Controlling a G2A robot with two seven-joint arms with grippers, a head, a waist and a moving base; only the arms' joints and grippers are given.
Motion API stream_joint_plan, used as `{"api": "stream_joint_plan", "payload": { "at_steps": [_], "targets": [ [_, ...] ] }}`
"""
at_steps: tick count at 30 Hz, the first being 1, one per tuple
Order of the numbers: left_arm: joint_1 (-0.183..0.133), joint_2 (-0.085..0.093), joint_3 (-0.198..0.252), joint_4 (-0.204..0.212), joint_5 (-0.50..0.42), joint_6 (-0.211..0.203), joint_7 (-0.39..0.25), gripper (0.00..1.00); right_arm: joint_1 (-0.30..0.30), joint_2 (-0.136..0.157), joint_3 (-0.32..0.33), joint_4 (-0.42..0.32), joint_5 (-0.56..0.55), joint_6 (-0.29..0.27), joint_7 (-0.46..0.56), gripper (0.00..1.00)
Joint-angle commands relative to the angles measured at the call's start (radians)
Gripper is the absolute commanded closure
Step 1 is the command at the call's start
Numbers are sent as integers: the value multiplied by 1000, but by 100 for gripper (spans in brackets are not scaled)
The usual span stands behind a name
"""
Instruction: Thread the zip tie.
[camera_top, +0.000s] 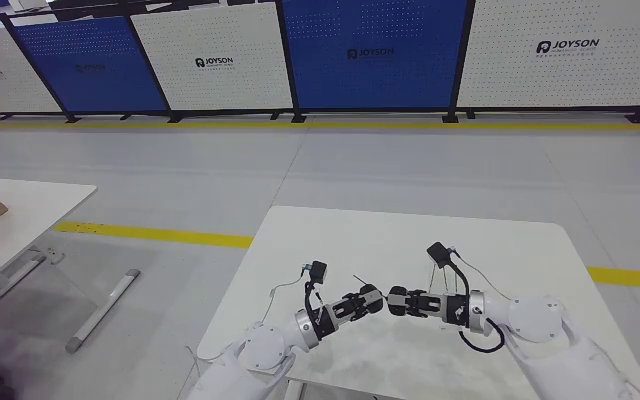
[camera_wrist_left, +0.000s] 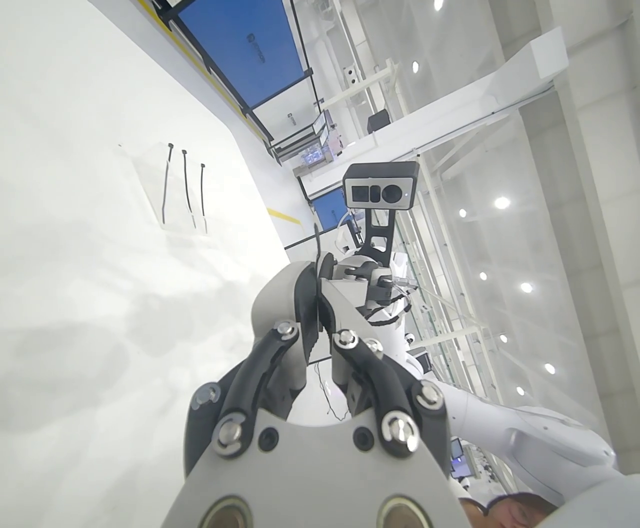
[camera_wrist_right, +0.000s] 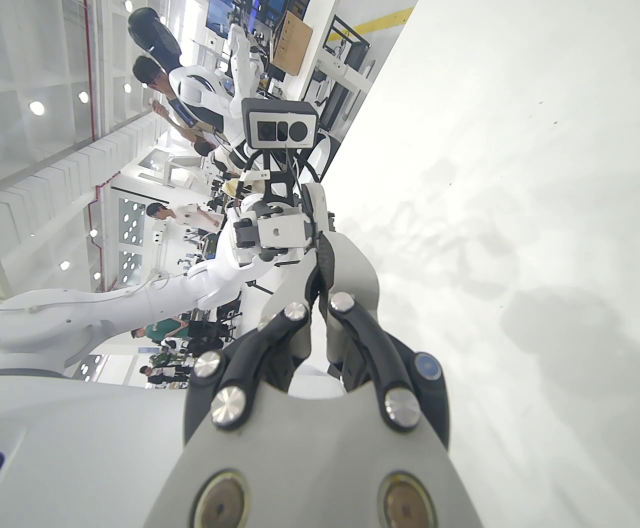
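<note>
Threading under way: two grippers meet tip to tip above the table (camera_top: 300, 240), near middle.
The left gripper (camera_wrist_left: 317, 280) has its jaws pinched on the zip tie (camera_wrist_left: 316, 240), whose free end pokes out past the fingertips. Just to its right, the right gripper (camera_wrist_right: 320, 272) has jaws pressed together; what they pinch I cannot tell. Three spare ties (camera_wrist_left: 185, 185) lie close together. Next, likely, align tip with head slot and feed it through.
</note>
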Motion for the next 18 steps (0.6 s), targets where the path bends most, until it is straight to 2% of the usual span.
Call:
{"api": "stream_joint_plan", "payload": {
  "at_steps": [1,2,4,8,11,13,14,18],
  "targets": [
    [0,0,0,1,0,0,1,96,0,0,0,0,0,0,0,100],
    [0,0,0,1,0,0,2,76,0,0,0,0,0,0,0,100],
    [0,-1,0,2,0,0,3,73,0,0,0,0,0,0,0,100],
    [-5,-2,0,8,-6,0,2,77,0,0,0,0,0,0,0,100],
    [-9,-2,0,14,-12,0,0,84,0,0,0,0,0,0,0,100],
    [-11,-2,0,16,-13,0,-2,97,0,0,0,0,0,0,0,100],
    [-11,-2,0,17,-14,0,-3,99,0,0,0,0,0,0,0,100],
    [-10,-2,-2,16,-14,0,-9,100,0,0,0,0,0,0,0,100]
  ]
}}
